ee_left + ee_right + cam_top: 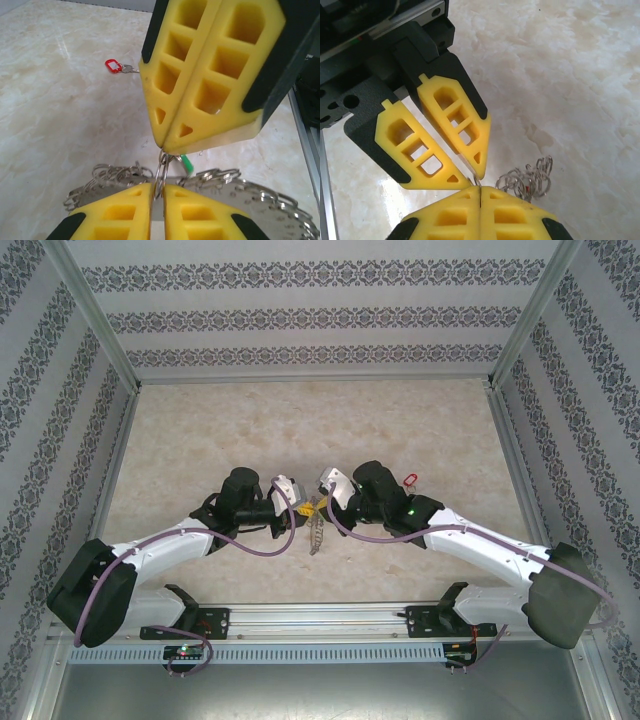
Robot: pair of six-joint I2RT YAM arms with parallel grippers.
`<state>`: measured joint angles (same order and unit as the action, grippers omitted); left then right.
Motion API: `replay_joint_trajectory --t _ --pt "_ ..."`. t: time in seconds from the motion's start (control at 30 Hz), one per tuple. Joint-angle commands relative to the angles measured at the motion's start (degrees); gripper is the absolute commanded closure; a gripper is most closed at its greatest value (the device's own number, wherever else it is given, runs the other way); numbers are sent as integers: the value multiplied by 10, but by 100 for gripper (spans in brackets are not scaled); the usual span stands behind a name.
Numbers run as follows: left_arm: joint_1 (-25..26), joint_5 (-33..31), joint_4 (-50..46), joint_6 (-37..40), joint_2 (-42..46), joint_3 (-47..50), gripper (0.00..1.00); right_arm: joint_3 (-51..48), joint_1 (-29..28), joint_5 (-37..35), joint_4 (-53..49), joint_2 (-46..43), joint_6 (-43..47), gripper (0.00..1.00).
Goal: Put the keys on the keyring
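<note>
Both grippers meet tip to tip above the table's middle. My left gripper point(298, 512) point(157, 186) is opening around a small split ring point(161, 172) of the keyring point(260, 197), whose hoop with its fringe of little rings hangs below point(317, 532). Facing it, my right gripper point(322, 502) point(479, 189) is shut, its tips point(167, 147) pinching metal at the top of that split ring. The green key point(186, 163) pokes out just under those tips. A red key point(408, 478) point(114, 66) lies alone on the table behind the right arm. A bunch of little rings point(530, 181) dangles beside the right fingers.
The marble-patterned table point(200, 440) is walled in by patterned panels point(60, 390) on three sides. An aluminium rail point(320, 620) with the arm bases runs along the near edge.
</note>
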<state>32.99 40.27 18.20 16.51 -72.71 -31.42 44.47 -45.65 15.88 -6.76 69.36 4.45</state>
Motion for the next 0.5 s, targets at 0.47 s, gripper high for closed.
replay_joint_trajectory --t 0.47 --pt "1 39 -15 11 -22 -31 76 27 -13 13 11 12 12 100"
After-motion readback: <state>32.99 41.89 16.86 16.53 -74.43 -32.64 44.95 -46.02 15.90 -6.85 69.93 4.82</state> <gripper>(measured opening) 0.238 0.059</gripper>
